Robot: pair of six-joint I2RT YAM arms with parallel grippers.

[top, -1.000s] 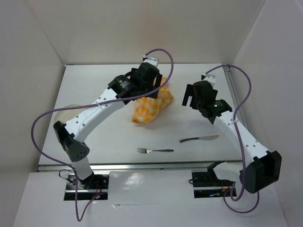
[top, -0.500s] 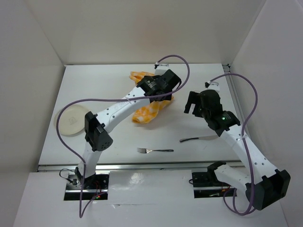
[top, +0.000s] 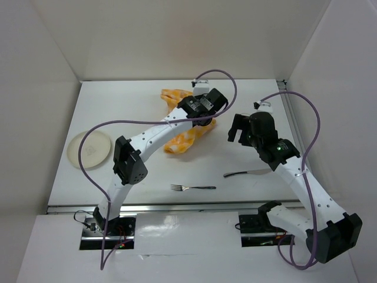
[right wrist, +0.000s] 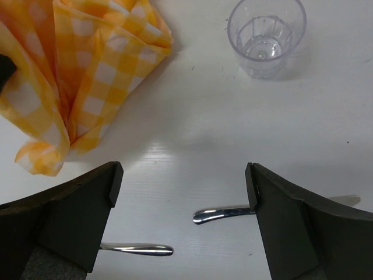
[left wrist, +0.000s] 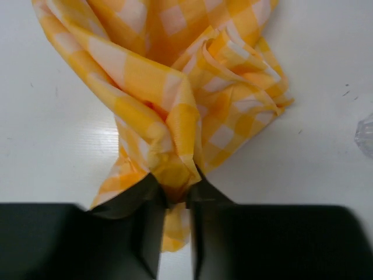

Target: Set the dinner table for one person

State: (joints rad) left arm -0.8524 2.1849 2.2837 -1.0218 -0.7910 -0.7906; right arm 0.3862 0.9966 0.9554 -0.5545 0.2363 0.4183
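Note:
The dinner table (top: 147, 171) is a wide white top. A yellow-and-white checked cloth (top: 184, 140) lies crumpled at its middle back. My left gripper (top: 202, 117) sits over the cloth's right end. In the left wrist view the left gripper (left wrist: 178, 195) is shut on a bunched fold of the cloth (left wrist: 175, 87). My right gripper (top: 238, 131) hovers to the right of the cloth, open, with nothing between its fingers (right wrist: 76, 216). Below the right gripper (right wrist: 180, 192) lie the knife handle (right wrist: 224, 213) and the fork handle (right wrist: 140, 249).
A cream plate (top: 89, 149) sits at the left. The fork (top: 193, 187) and the knife (top: 247, 173) lie near the front edge. A clear plastic glass (right wrist: 267, 35) stands beyond the right gripper. A metal rail (top: 177, 206) runs along the front.
My left arm has swung right over the cloth's right end and its jaws have closed on a fold. The plate has come further into view. The right arm has shifted slightly.

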